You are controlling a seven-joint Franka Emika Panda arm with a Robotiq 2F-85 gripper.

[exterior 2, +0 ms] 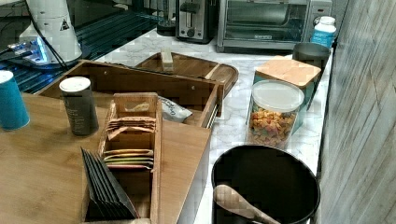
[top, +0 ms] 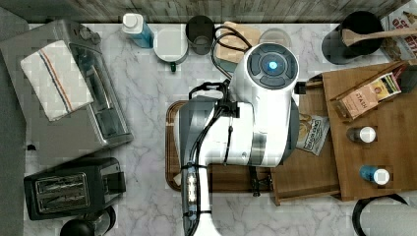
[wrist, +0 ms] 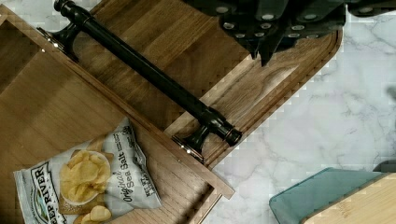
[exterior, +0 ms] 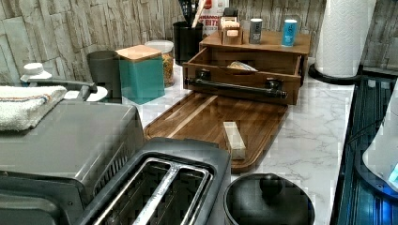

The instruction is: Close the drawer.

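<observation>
Although seen up close from the wrist, impossible to tell how far open the black claw (wrist: 264, 51) is. Hangs above a dark wooden serving tray with round corners and a pale stripe (wrist: 280, 79), near one corner of it and over the white marble worktop (wrist: 336, 116).

Just beside the claw, a long black bar handle (wrist: 149, 77) on two short black posts, fixed on the front board of the drawer and reaching over the edge of the tray.

Behind the handle, the drawer (wrist: 42, 102) itself: a shallow rectangular box of medium-brown wood with thin raised walls. Stands pulled well out from under a flat wooden top (top: 388, 123), with the front board at the far edge of the tray in the left view. Inside it, lying flat on the floor, a white and grey bag of potato chips (wrist: 88, 182).

On the tray, toward the left view's bottom, a small pale rectangular block (exterior: 233, 139).

On the wooden top, an open wooden tea box with paper sachets (exterior 2: 133, 140), a grey bottle with a white cap (exterior 2: 79, 105) and a blue bottle (exterior 2: 10, 100).

Farther off on the worktop, a teal square canister with a wooden lid (exterior: 141, 75) and a clear jar of coloured snacks (exterior 2: 275, 116), near the wall.
</observation>
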